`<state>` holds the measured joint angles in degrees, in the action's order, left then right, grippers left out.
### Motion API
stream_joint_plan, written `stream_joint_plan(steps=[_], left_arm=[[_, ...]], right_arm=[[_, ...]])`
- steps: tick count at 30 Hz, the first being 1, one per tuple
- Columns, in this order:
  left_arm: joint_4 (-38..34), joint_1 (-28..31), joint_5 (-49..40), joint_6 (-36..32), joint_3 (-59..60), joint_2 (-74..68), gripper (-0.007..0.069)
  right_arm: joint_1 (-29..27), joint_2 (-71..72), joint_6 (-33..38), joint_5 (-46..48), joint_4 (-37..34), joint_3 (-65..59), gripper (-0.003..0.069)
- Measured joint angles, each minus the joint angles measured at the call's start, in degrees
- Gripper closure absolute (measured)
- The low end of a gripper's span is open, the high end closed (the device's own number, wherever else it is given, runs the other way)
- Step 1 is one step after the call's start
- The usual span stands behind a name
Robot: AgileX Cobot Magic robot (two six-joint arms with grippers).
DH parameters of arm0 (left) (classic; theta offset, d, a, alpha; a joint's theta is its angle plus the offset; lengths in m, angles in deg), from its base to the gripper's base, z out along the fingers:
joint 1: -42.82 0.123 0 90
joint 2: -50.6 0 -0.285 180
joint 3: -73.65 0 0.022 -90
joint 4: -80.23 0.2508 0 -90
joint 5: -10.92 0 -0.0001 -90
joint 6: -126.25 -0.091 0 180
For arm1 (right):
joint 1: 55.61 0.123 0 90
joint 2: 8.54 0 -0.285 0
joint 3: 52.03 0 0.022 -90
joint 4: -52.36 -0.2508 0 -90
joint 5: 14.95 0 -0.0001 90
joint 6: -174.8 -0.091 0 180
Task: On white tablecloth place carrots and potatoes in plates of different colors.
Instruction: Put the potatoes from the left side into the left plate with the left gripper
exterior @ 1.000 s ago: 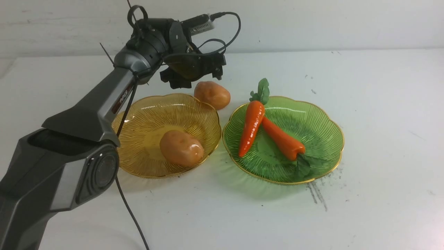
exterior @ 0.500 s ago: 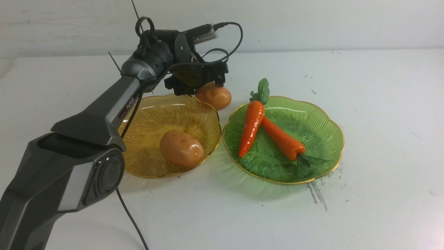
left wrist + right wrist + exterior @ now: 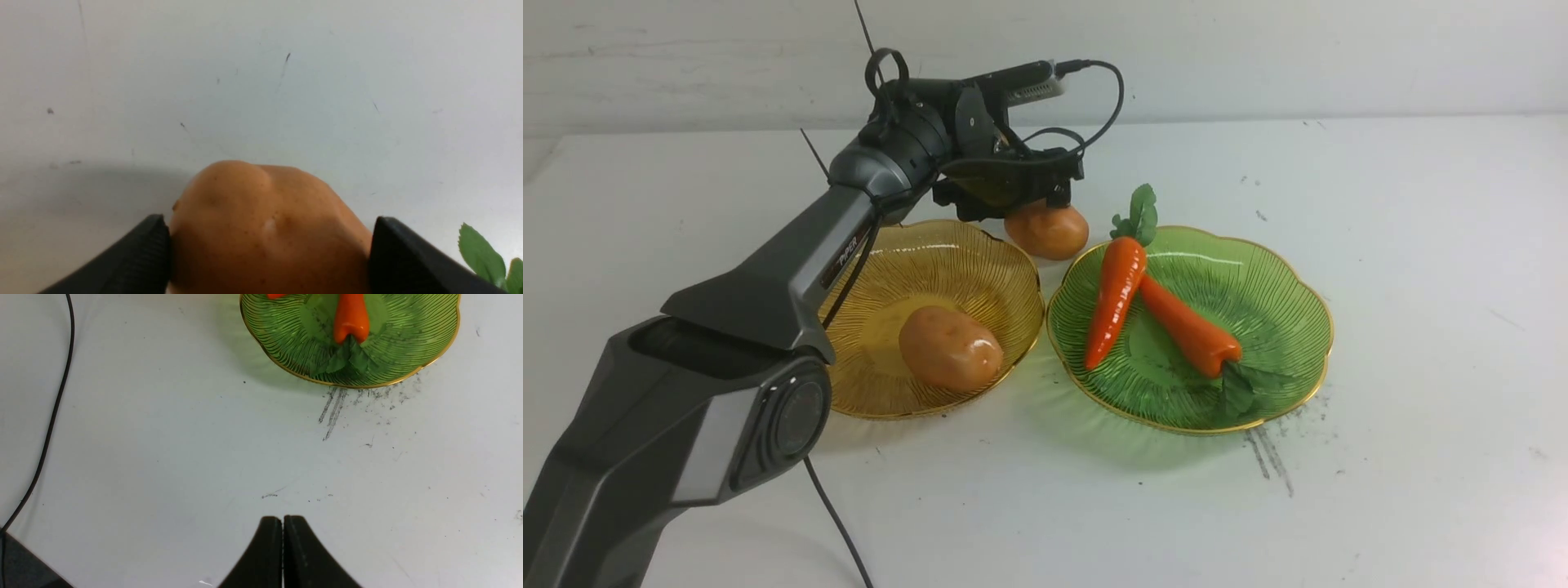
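Note:
On the white tablecloth (image 3: 1421, 245), the amber plate (image 3: 866, 245) holds one potato (image 3: 949, 347). The green plate (image 3: 1282, 327) holds two carrots (image 3: 1117, 294) (image 3: 1188, 327). The second potato (image 3: 1049, 235) sits on the cloth just behind the gap between the plates. My left gripper (image 3: 1013, 200) is over it. In the left wrist view the fingers (image 3: 155, 245) press both sides of this potato (image 3: 265, 228). My right gripper (image 3: 282, 518) is shut and empty over bare cloth, near the green plate (image 3: 408, 343). It is out of the front view.
A black cable (image 3: 837, 523) trails from the left arm along the near left cloth and also shows in the right wrist view (image 3: 53, 408). Grey scuff streaks (image 3: 1270, 461) lie in front of the green plate. A carrot leaf (image 3: 478, 249) is close beside the left gripper.
My left gripper came down and to the right onto the potato behind the plates. The potato has shifted a little to the right with it.

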<state>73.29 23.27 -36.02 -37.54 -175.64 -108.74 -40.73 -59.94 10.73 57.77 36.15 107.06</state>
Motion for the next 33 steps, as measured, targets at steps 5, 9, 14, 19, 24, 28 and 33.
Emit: stream_joint_plan(steps=[5, 9, 14, 19, 24, 28, 33], left_arm=[[0.0, 0.0, -0.05, -0.11, 0.0, 0.0, 0.0045], [0.0, 0.0, -0.05, -0.15, 0.0, 0.0, 0.0045], [1.2, 0.0, -0.78, -0.17, -0.34, 0.35, 0.0045], [3.48, 0.0, -1.09, -0.22, -3.6, 1.54, 0.0051], [3.87, 0.0, -4.69, -0.54, -6.36, 2.41, 0.0051], [5.93, 0.0, -13.28, -1.95, -9.33, 4.0, 0.0051], [9.35, 0.0, -22.83, -3.65, -12.85, 7.91, 0.0051]], right_arm=[[0.0, 0.0, 0.0, 0.0, 0.0, 0.0, 0.0663], [0.0, 0.0, 0.11, 0.0, 0.0, 0.0, 0.0663], [0.0, 0.0, 0.18, 0.0, 0.05, 0.0, 0.0663], [0.0, 0.0, 0.19, 0.0, 0.05, 0.0, 0.0663], [0.0, 0.0, 0.19, 0.0, 0.0, 0.0, 0.0663], [0.0, 0.0, 0.19, 0.0, 0.0, 0.0, 0.0663], [0.0, 0.0, 0.19, -0.21, -0.11, 0.0, 0.0663]])
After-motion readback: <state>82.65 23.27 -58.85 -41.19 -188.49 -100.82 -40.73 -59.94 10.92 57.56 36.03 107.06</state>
